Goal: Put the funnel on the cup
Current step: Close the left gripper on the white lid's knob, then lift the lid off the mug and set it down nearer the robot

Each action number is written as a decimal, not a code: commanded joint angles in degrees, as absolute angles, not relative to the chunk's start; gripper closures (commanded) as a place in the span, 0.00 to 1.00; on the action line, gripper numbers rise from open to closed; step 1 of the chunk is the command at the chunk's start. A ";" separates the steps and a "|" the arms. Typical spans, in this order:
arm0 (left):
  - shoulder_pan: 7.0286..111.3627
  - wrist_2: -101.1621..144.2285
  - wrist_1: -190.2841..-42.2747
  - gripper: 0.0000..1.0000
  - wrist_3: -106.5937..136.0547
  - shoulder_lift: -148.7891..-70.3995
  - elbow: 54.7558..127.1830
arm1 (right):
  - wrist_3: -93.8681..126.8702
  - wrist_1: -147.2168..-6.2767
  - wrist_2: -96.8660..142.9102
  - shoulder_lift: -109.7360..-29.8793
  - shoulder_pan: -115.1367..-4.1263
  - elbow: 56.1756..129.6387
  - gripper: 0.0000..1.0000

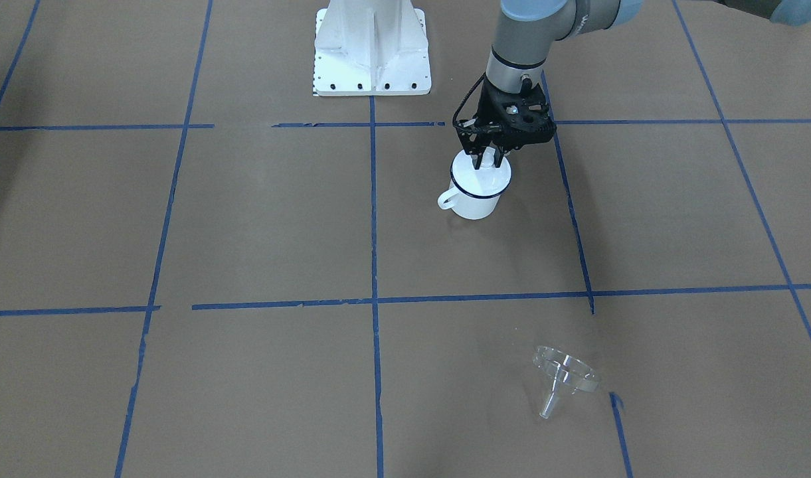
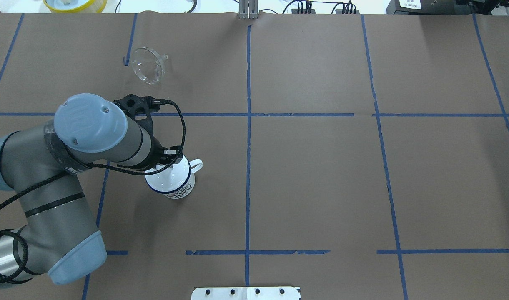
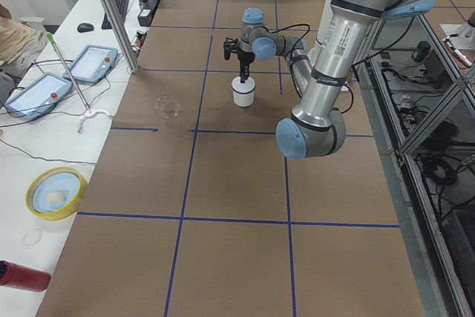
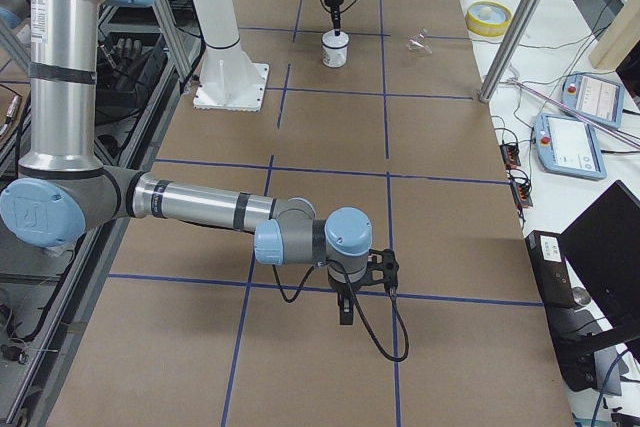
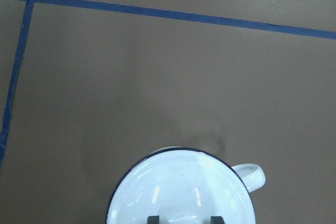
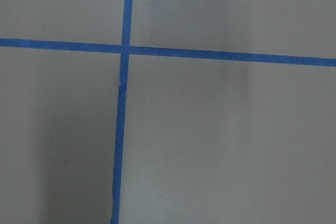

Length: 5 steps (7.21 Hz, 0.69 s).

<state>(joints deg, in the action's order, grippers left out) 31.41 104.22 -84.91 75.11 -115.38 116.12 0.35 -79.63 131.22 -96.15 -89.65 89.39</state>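
Note:
The cup [image 1: 477,192] is a white enamel mug with a dark blue rim, standing upright with its handle toward the table's centre line. It also shows in the overhead view [image 2: 174,182] and the left wrist view [image 5: 181,190]. My left gripper [image 1: 486,162] hangs straight down over the cup's mouth on the robot's side. Its fingertips [image 5: 153,219] are a little apart with something white between them. The clear funnel [image 1: 564,375] lies on its side far from the cup, near the table's far edge [image 2: 148,68]. My right gripper [image 4: 345,312] hovers over bare paper far away; I cannot tell its state.
The white robot base plate [image 1: 372,53] sits at the near middle edge. Brown paper with blue tape lines [image 2: 249,114] covers the table. A yellow bowl [image 3: 56,192], a red bottle [image 3: 22,276] and tablets [image 3: 94,62] lie on the side bench beyond the far edge.

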 commanded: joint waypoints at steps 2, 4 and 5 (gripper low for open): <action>36.10 104.76 -75.35 1.00 72.01 -115.66 127.74 | 0.35 -79.63 131.22 -96.15 -89.65 89.38 0.00; 38.76 107.90 -77.24 1.00 58.77 -105.54 135.67 | 0.35 -79.63 131.22 -96.15 -89.65 89.38 0.00; 38.76 107.93 -82.82 1.00 57.49 -96.59 136.83 | 0.35 -79.63 131.22 -96.15 -89.65 89.38 0.00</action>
